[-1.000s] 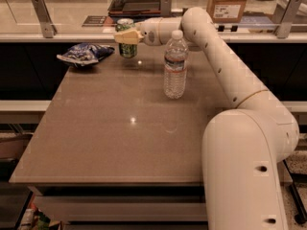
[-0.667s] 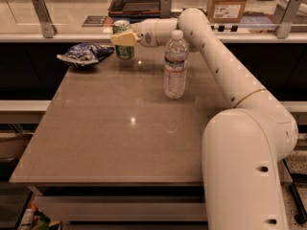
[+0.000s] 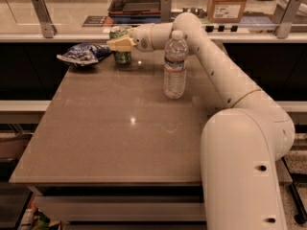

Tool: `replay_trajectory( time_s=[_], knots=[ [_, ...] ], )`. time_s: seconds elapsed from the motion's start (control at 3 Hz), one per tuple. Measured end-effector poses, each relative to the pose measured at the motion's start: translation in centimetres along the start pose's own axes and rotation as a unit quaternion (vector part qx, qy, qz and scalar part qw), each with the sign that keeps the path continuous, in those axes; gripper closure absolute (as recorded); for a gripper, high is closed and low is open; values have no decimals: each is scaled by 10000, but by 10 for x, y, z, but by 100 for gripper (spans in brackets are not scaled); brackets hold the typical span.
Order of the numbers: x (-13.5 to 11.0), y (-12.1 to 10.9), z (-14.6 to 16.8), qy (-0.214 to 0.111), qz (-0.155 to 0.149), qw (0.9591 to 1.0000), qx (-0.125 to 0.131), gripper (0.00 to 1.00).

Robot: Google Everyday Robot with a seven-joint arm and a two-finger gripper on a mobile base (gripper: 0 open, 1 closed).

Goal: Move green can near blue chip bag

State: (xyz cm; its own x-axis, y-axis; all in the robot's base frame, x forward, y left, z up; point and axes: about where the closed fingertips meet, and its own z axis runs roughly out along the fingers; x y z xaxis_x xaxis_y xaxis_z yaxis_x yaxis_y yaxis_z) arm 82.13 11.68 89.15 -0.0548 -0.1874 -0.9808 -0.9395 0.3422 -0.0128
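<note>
gripper (image 3: 119, 43) clenched around upper half of green can (image 3: 122, 58) | can upright, beside blue chip bag (image 3: 81, 54)

Grey-brown flat tabletop (image 3: 96, 143). Far-left corner: crumpled blue-and-white foil chip bag (image 3: 82, 54). Light-green drink can (image 3: 122, 57) stands just right of it, gripper (image 3: 116, 43) clamped on it. Clear plastic water bottle (image 3: 175, 71) upright, further right.

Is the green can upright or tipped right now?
Upright: the green can stands silver top up on the table beside the blue chip bag, with the gripper at its upper half.
</note>
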Motion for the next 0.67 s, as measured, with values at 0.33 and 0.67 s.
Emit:
replay_trajectory(
  time_s=[0.33,0.67],
  knots=[
    [0,2,3,-1,8,10000,-27,82],
    [1,4,7,1,12,10000,-53,58]
  ],
)
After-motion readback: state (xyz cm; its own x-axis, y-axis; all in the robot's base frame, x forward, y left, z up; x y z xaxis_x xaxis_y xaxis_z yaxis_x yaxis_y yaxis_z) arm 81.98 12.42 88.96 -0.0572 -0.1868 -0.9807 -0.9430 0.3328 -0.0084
